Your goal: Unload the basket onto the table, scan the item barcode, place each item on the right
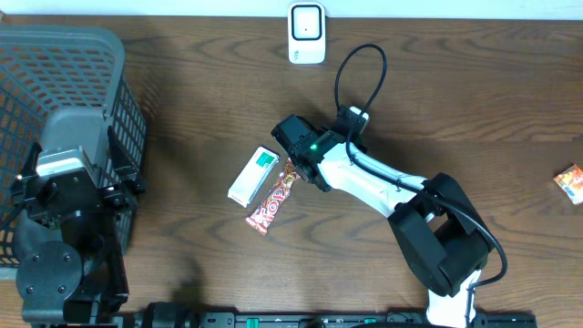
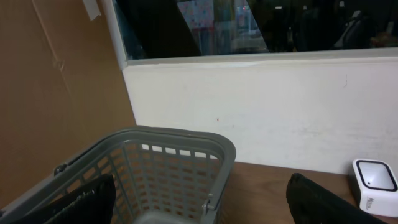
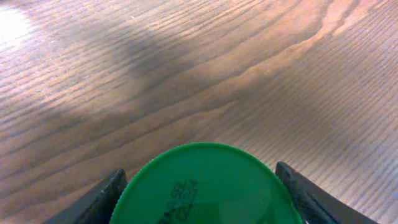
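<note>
A: Left side first, quick.
B: A grey basket [image 1: 64,82] sat at the left edge of the desk [image 1: 455,91]. The left pincer [image 2: 202,186] hung over it, released, with its fingers [image 2: 81,202] wide apart and nothing between them.
A: Middle?
B: A white box [image 1: 252,176] with a green end lay flat. A red candy bar [image 1: 271,205] lay just right of it, a bit nearer. Touching or not, couldn't tell.
A: The item?
B: The right pincer [image 3: 199,177] was open around a round green lid [image 3: 202,196] with a ribbed rim and some print on top. There was one finger each side. The rest of the item was hidden. It was on the middle of the desk, just right of the box and bar.
A: Scanner?
B: The white scanner [image 1: 307,32] stood at the far edge, centre, well apart from that pincer.
A: Right side?
B: One small orange packet [image 1: 570,182] lay alone at the right edge.
</note>
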Controlling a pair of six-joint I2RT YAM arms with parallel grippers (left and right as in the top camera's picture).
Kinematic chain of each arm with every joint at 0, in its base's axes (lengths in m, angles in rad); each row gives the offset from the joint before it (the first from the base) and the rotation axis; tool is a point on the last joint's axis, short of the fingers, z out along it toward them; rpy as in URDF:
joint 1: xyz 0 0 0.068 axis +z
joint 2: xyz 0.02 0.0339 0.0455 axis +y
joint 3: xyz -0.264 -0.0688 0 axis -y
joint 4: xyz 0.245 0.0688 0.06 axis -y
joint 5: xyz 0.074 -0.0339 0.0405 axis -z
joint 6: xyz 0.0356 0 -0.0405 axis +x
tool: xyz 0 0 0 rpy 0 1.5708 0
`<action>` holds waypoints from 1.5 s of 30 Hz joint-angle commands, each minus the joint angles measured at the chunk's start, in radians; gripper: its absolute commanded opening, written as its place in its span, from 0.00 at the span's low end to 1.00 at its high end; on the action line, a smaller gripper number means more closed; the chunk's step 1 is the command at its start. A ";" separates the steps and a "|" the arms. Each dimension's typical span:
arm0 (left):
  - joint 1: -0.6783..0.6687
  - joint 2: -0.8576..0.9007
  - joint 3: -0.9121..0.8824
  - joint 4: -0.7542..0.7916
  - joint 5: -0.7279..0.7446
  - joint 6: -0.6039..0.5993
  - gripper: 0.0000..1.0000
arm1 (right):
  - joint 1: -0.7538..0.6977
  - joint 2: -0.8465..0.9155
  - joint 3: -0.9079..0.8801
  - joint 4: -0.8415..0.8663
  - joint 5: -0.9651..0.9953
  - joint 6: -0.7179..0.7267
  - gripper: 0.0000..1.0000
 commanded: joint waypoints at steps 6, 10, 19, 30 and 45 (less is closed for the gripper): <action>0.005 -0.003 -0.003 0.002 0.010 -0.010 0.87 | 0.011 -0.013 0.006 0.013 0.004 -0.079 0.97; 0.005 -0.003 -0.003 0.002 0.009 -0.010 0.87 | 0.011 -0.077 0.019 -0.045 -0.045 -0.168 0.99; 0.005 -0.003 -0.003 0.002 0.010 -0.010 0.87 | -0.068 -0.336 0.118 -0.148 -0.526 -0.727 0.99; 0.005 -0.003 -0.003 0.002 0.010 -0.010 0.87 | -0.316 -0.216 0.369 -0.478 -0.900 -1.093 0.99; 0.005 -0.003 -0.003 0.002 0.010 -0.010 0.87 | -0.258 0.111 0.488 -0.491 -0.895 -1.130 0.99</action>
